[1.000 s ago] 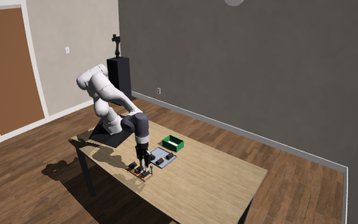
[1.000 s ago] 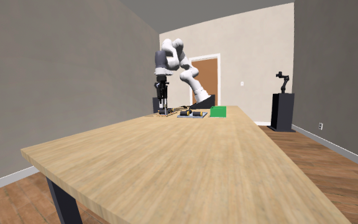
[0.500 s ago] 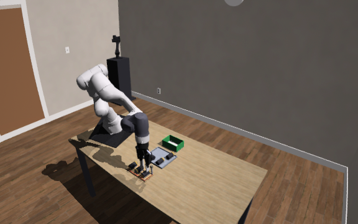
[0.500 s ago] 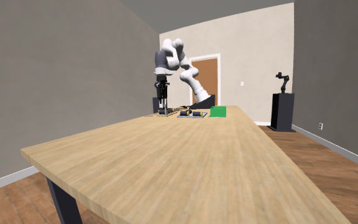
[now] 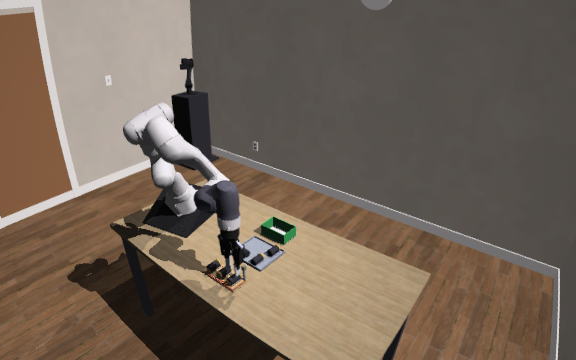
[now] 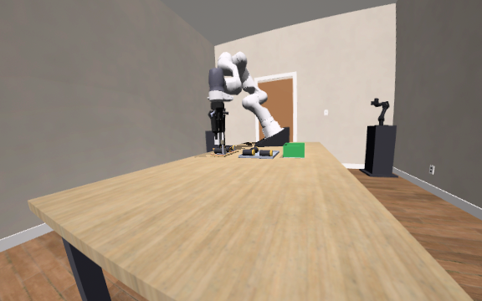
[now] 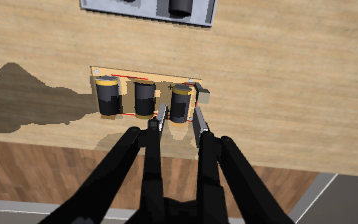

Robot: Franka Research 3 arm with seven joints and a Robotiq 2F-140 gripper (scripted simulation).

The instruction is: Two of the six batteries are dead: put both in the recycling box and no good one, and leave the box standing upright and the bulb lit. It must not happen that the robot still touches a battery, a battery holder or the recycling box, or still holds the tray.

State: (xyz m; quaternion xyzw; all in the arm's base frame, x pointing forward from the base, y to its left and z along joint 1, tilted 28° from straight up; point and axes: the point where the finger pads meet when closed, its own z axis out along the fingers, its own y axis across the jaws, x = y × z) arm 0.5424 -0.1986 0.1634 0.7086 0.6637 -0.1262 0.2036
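A board [image 5: 233, 288] [image 7: 127, 93] carries three dark batteries with yellow bands, lying in a row: left [image 7: 108, 100], middle [image 7: 145, 97], right [image 7: 181, 97]. My gripper [image 5: 233, 273] [image 6: 222, 146] [image 7: 179, 112] is partly open, pointing down. Its fingers stand on either side of the right battery, with gaps showing. A small grey post [image 5: 244, 271] [image 7: 203, 95], perhaps the bulb, is at the board's right end; whether it is lit I cannot tell. A grey tray [image 5: 256, 245] [image 7: 145, 19] holds more batteries [image 5: 257, 259] [image 6: 266, 153], one partly hidden. The green box [image 5: 270, 233] [image 6: 294, 150] stands upright.
The tray lies between the board and the green box. The board is close to a long edge of the wooden table [image 5: 338, 295] [image 6: 241, 217]. The arm's black base plate [image 5: 168, 226] is at the table's far end in the exterior view. The arm's shadow falls across the table.
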